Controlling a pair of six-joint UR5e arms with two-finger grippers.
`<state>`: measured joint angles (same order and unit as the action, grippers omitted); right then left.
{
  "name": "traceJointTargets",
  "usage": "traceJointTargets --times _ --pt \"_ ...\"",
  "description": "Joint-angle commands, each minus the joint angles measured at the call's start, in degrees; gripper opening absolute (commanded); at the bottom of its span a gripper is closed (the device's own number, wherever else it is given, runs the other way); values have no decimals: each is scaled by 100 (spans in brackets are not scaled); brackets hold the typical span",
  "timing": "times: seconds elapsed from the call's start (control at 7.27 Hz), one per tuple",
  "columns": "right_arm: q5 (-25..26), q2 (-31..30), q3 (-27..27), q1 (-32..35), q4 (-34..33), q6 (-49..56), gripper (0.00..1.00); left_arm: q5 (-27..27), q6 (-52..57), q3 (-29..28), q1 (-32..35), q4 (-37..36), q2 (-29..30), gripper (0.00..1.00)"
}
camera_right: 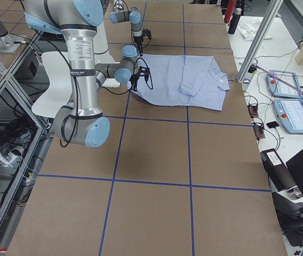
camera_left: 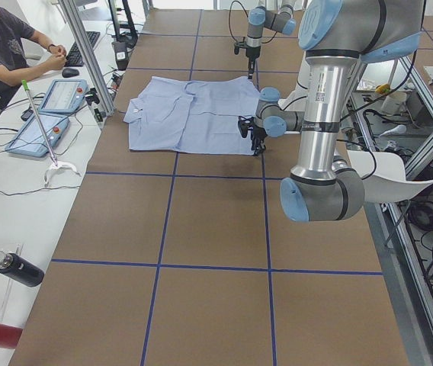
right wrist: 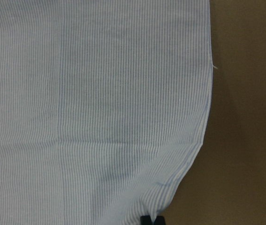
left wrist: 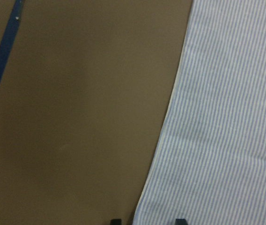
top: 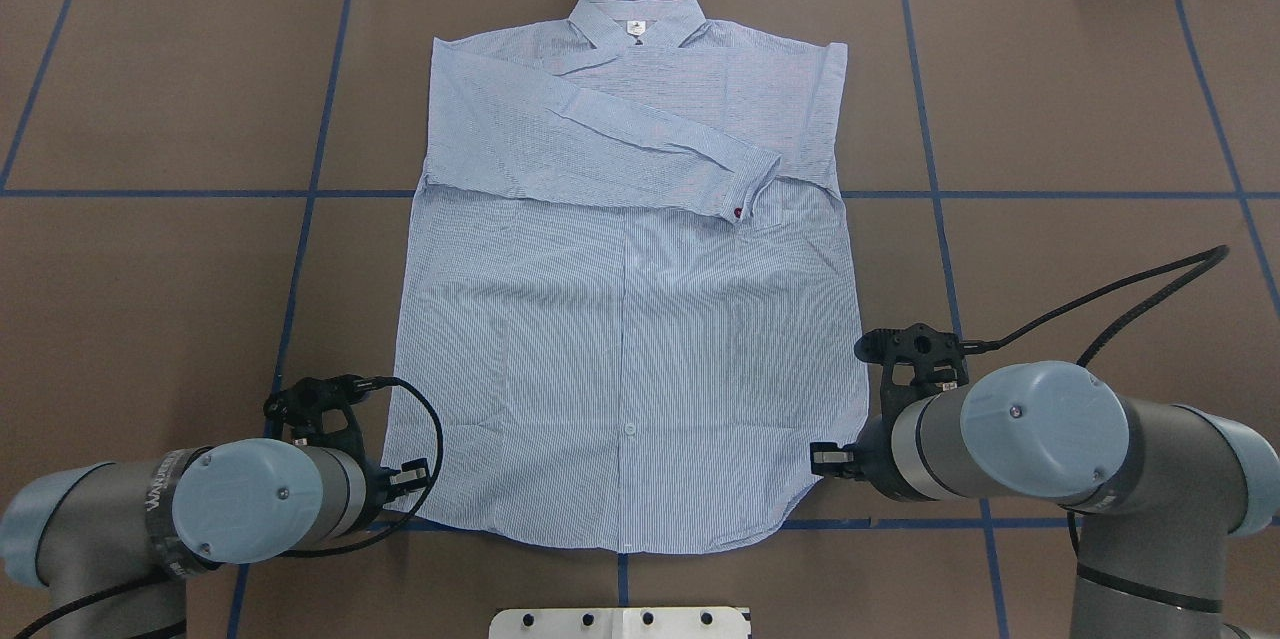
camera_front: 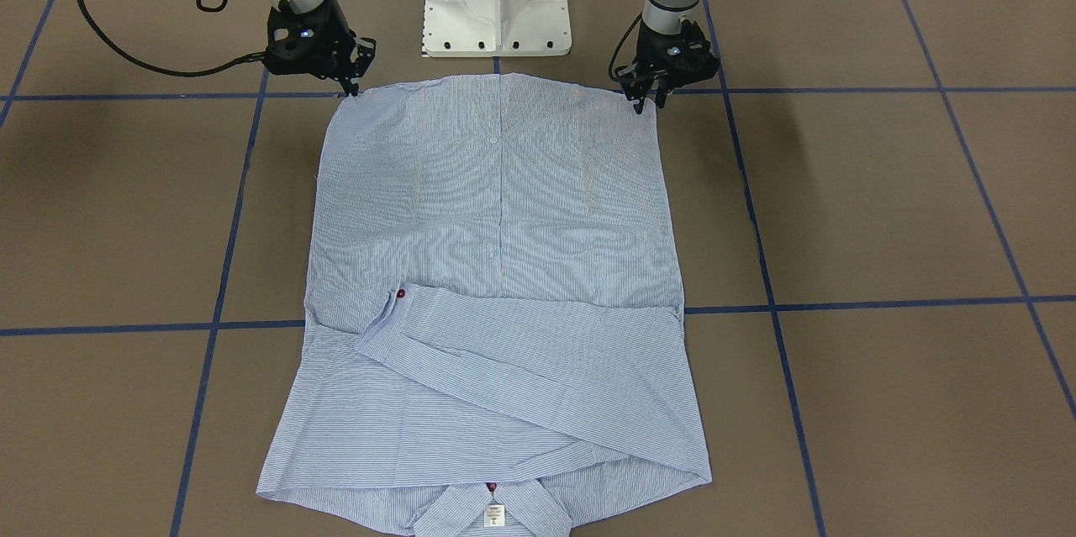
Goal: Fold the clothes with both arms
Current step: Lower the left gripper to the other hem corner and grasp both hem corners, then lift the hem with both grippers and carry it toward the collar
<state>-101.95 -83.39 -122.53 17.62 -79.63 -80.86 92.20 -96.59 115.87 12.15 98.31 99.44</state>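
The shirt (top: 620, 319) lies flat and face up on the counter (top: 150, 269), centred between the two arms. Its long axis runs straight away from the robot, with the hem (top: 620, 547) nearest the white base and the collar (top: 635, 24) at the far end, toward the operators' side; a sleeve (top: 640, 144) lies folded slantwise across the chest.

The right claw (camera_front: 349, 90) is down at the hem corner on its own side and clenched on the cloth; its wrist view shows the fingertips (right wrist: 147, 219) together, with small puckers running into them. The left claw (camera_front: 650, 104) stands released at the opposite hem corner; its fingertips (left wrist: 115, 221) are apart and straddle the shirt's side edge, pinching nothing.

The main risk, as I judge it, is an uneven start: if the arms rise while only one corner is held, the hem would lift on one side and the shirt would swing off its axis. The left claw sits right at the margin of the fabric, so it may close on a thin sliver or a single layer that slips out under tension. The loose sleeve could slide or unfold as the hem is carried toward the collar, and unequal pull between the arms would leave a crooked fold.
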Motion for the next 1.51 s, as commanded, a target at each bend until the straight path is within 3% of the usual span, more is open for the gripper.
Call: traceJointTargets --times 0.0,0.28,0.69,1.1,1.38 --pt "0 -1 -16 5 0 0 0 18 0 -3 -2 -4 14 25" --pt "-9 -1 -43 22 0 0 0 44 9 50 15 -22 58 0" --pt "-87 -45 -306 66 0 0 0 53 44 425 68 -48 14 0" --pt "-894 -142 -771 303 0 0 0 79 53 1513 68 -985 14 0" --pt "-1806 -212 -956 732 0 17 0 323 61 2121 60 -1558 23 0"
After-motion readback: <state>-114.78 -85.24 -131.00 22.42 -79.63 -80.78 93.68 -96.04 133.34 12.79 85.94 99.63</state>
